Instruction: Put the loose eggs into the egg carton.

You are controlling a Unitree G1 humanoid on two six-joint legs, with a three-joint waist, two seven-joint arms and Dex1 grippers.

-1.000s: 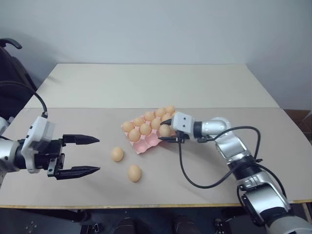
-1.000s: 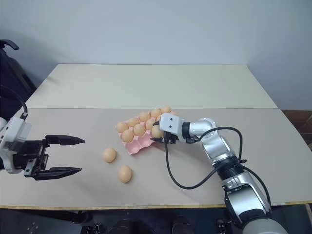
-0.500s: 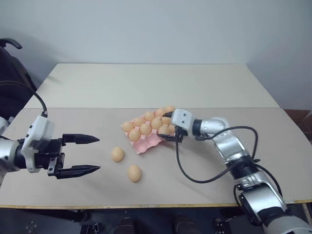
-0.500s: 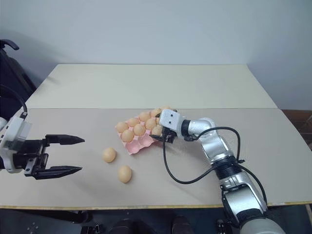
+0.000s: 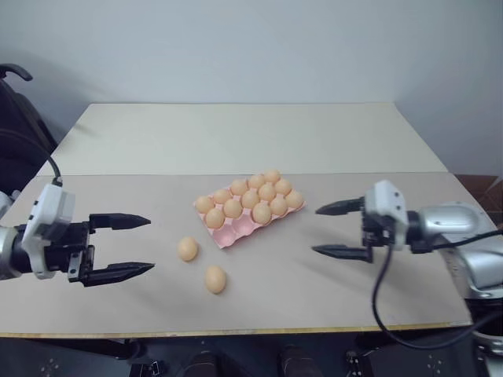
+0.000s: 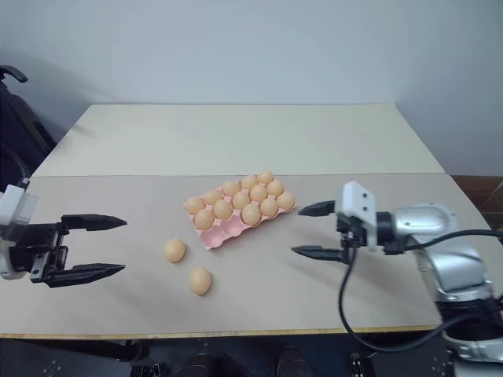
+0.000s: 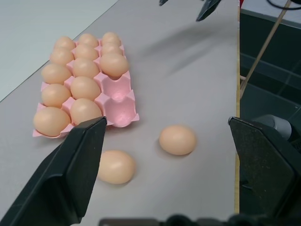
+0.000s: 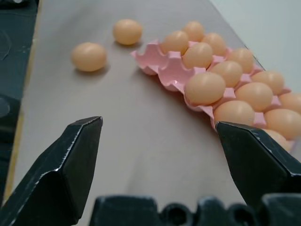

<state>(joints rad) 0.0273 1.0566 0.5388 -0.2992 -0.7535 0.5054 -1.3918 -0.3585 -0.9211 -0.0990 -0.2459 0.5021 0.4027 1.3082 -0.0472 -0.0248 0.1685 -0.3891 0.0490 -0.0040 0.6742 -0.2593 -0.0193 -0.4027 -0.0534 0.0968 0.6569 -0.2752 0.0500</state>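
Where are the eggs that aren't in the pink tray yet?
Two loose eggs lie on the table, just in front and left of the egg carton, between it and the open left gripper.

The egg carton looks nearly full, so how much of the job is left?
Most cups of the pink egg carton already hold eggs; two cups on its near row are empty. Nothing is in hand: the left gripper and right gripper are open and empty. Two loose eggs still lie on the table.
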